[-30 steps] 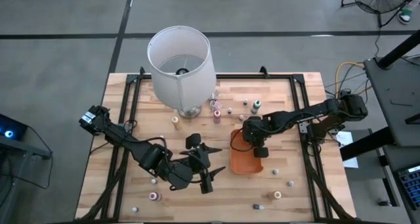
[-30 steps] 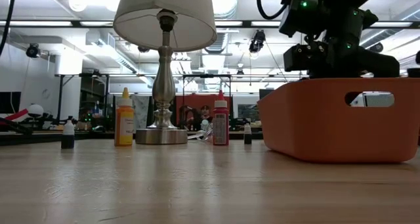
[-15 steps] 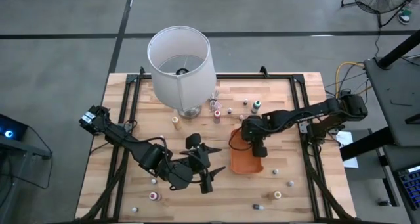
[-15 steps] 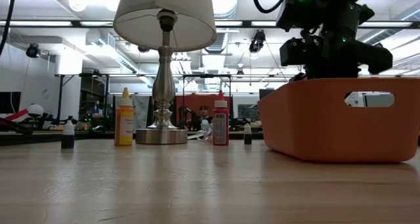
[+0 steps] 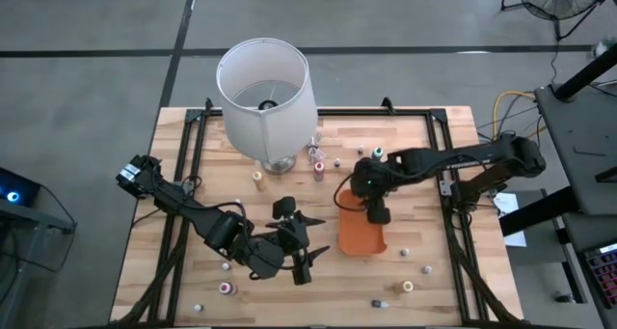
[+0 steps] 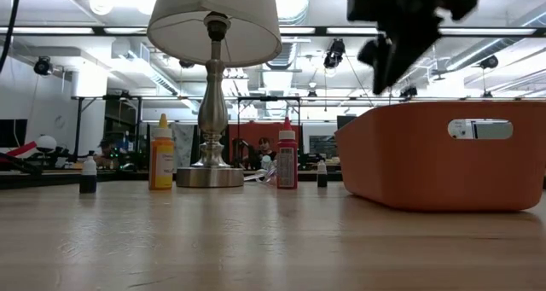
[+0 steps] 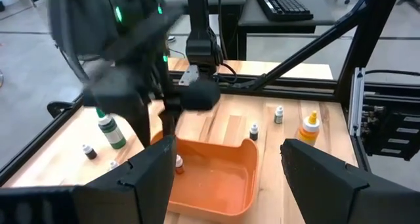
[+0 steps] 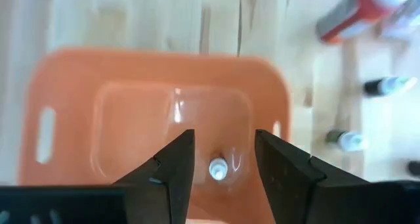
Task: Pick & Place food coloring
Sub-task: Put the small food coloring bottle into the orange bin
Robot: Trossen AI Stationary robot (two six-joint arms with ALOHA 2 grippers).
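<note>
One small food coloring bottle [image 8: 217, 169] sits inside the orange tray [image 5: 359, 234], near the tray's far end. The right gripper [image 5: 377, 211] hangs above it with its fingers apart, holding nothing. Other little bottles [image 5: 407, 287] dot the bench. The left gripper [image 5: 307, 244] waits left of the tray, fingers wide apart.

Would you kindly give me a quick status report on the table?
Right end effector open above orange tray. One food coloring bottle inside tray. Left end effector open, idle. Nothing obstructing.
</note>
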